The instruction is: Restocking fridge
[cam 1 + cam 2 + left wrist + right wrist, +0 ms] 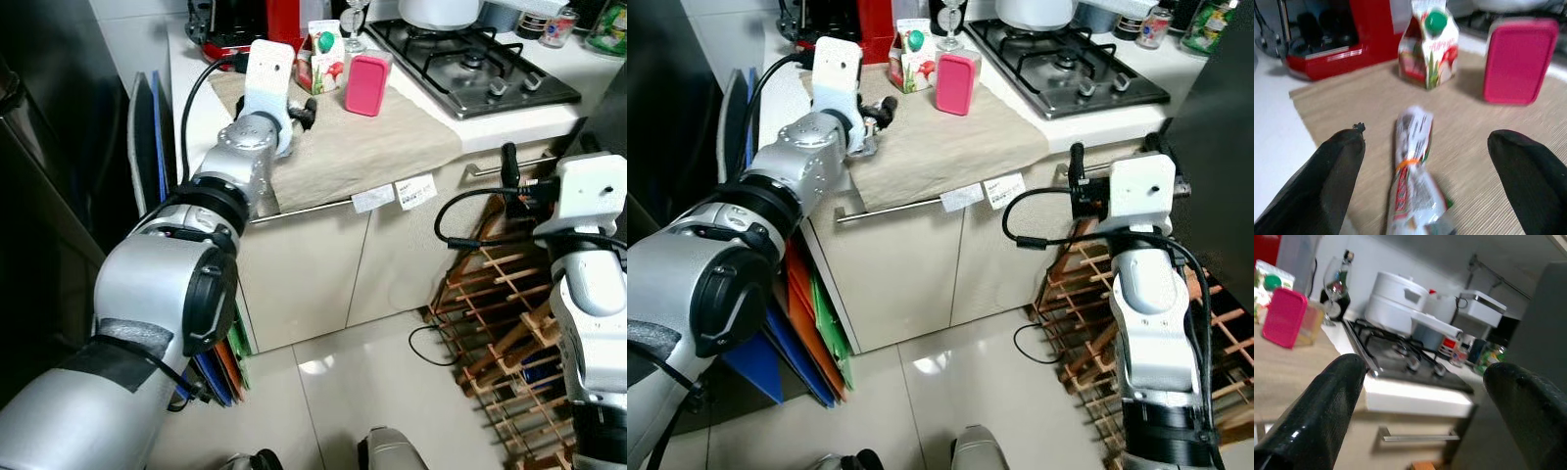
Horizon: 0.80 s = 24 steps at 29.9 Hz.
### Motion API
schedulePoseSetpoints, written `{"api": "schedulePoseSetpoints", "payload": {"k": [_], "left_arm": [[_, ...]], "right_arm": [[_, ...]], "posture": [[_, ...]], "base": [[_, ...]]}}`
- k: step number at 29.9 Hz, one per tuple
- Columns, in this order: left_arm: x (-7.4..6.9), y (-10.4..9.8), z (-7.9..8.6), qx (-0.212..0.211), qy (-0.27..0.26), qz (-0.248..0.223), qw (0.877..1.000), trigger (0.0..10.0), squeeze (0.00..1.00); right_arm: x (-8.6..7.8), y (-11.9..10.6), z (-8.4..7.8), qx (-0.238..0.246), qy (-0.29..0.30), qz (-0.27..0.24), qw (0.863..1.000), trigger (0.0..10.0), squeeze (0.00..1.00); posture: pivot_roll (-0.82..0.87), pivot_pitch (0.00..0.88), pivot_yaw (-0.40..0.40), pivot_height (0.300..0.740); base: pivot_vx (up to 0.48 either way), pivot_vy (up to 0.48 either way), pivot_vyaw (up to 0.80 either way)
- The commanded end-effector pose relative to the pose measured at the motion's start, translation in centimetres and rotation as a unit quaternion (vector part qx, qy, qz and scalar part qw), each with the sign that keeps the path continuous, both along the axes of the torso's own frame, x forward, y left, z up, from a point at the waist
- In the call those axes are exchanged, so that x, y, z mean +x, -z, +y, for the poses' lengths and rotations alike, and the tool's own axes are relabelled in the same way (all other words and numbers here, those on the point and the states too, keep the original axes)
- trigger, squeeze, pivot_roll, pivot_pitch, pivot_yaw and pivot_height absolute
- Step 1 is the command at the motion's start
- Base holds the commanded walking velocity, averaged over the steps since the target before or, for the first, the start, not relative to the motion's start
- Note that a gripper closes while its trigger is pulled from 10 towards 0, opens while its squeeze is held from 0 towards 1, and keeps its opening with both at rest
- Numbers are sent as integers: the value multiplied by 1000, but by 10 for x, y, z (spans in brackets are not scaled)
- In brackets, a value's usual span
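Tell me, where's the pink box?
The pink box stands on the beige cloth on the counter, just right of the little carton and left of the stove.

Home kitchen: white countertop (pixel 519 122) carrying a stainless-steel gas hob with black pan supports (pixel 468 61), a white lidded pot (pixel 1392 301) on it, a red countertop appliance (pixel 1347 36), cream cabinet doors with metal bar handles (pixel 921 264), a wooden wine rack (pixel 495 323) on glossy floor tiles (pixel 362 382).
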<state>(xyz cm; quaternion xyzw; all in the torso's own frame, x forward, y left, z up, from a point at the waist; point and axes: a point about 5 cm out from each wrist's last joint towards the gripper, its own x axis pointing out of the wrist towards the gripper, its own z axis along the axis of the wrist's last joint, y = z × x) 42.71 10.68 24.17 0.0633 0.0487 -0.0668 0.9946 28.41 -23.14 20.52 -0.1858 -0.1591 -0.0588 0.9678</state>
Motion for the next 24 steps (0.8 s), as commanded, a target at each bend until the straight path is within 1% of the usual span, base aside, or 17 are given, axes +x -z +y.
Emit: {"api": "schedulePoseSetpoints", "payload": {"k": [1,4,5,7,9,11,13,14,18,19,24], "left_arm": [[-1,7,3,20,-2,18,1000,10000,0],[-1,12,6,34,-6,26,999,10000,0],[-1,12,10,39,-10,26,999,10000,0],[-1,12,11,40,-12,25,999,10000,0],[-1,13,13,41,-12,28,999,10000,0],[-2,17,16,53,-16,36,998,10000,0],[-2,17,19,57,-22,38,997,10000,0],[-1,17,23,60,-33,39,997,10000,0],[0,12,29,53,-55,35,996,10000,0],[0,10,32,50,-63,33,996,10000,0],[0,6,34,44,-73,25,996,10000,0]], "right_arm": [[-5,-5,-3,-5,8,-7,1000,10000,0],[-8,-4,-4,-4,12,-5,1000,10000,0],[-12,-3,-3,-3,13,-3,1000,10000,0],[-14,-2,-2,-3,12,-2,1000,10000,0],[-20,0,2,-2,10,4,1000,10000,0],[-24,0,7,5,7,5,1000,10000,0],[-24,0,9,10,6,3,1000,10000,0],[-24,-2,13,15,2,1,1000,10000,0],[-24,-4,18,13,-9,1,1000,10000,0],[-25,-5,18,11,-10,2,1000,10000,0],[-27,-9,13,2,0,-4,1000,10000,0]], "posture": [[-496,93,59,723],[-507,95,65,723],[-515,99,71,723],[-517,101,74,723],[-527,113,81,723],[-521,120,92,723],[-514,131,97,723],[-507,142,104,723],[-507,153,104,723],[-520,150,109,723],[-553,144,117,723]], "base": [[0,0,0],[0,0,0],[0,0,0],[0,0,0],[0,0,0],[0,0,0],[0,0,0],[0,0,0],[0,0,0],[0,0,0],[0,0,0]]}}
